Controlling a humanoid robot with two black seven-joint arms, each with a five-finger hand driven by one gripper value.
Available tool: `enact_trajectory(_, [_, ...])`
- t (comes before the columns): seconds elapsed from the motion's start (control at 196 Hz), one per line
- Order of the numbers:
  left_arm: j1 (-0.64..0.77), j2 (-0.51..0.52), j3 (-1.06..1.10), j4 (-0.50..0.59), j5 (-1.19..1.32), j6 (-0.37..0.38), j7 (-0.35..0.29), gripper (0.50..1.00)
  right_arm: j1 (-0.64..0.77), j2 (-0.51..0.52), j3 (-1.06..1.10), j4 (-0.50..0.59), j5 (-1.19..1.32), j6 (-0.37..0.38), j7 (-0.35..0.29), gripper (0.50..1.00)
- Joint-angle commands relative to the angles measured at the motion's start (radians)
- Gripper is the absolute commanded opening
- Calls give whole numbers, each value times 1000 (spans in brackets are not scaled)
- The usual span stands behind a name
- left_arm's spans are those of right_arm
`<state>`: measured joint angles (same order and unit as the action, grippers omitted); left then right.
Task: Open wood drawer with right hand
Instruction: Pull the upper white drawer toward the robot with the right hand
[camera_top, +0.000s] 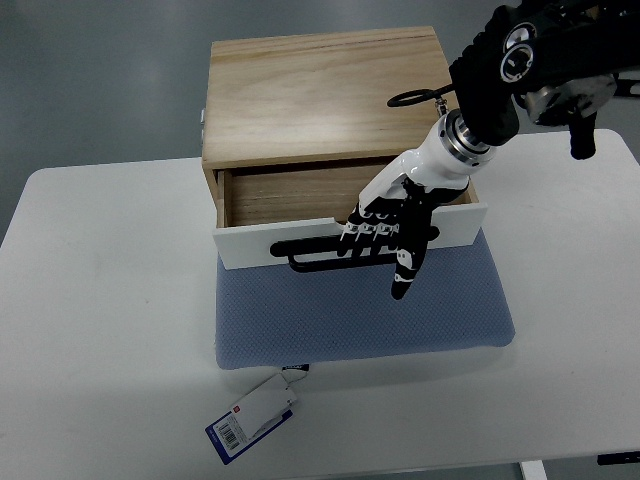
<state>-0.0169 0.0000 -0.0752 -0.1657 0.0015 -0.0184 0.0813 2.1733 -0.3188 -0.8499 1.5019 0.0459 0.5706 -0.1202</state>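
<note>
A light wooden box (325, 95) stands at the back of the white table (90, 300). Its drawer (290, 195) is pulled partly out, showing a bare wooden floor inside. The drawer has a white front panel (250, 243) with a black bar handle (310, 255). My right hand (385, 235), white and black, reaches in from the upper right. Its fingers are curled over the handle and the top edge of the front panel, while the thumb points down past the panel.
A blue-grey mat (360, 320) lies under the drawer front and the box. A white and blue tag (255, 415) lies on the table near the front edge. The table's edges run along the left and front.
</note>
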Motion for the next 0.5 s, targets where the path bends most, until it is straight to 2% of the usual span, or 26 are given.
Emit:
enact_trajectory(0.0, [0, 0, 0, 0, 0, 0, 0, 1000, 8, 0, 0, 12, 0, 21, 1, 921])
enact_trajectory(0.495, [0, 0, 0, 0, 0, 0, 0, 1000, 49, -16, 0, 49, 0, 40, 1, 924])
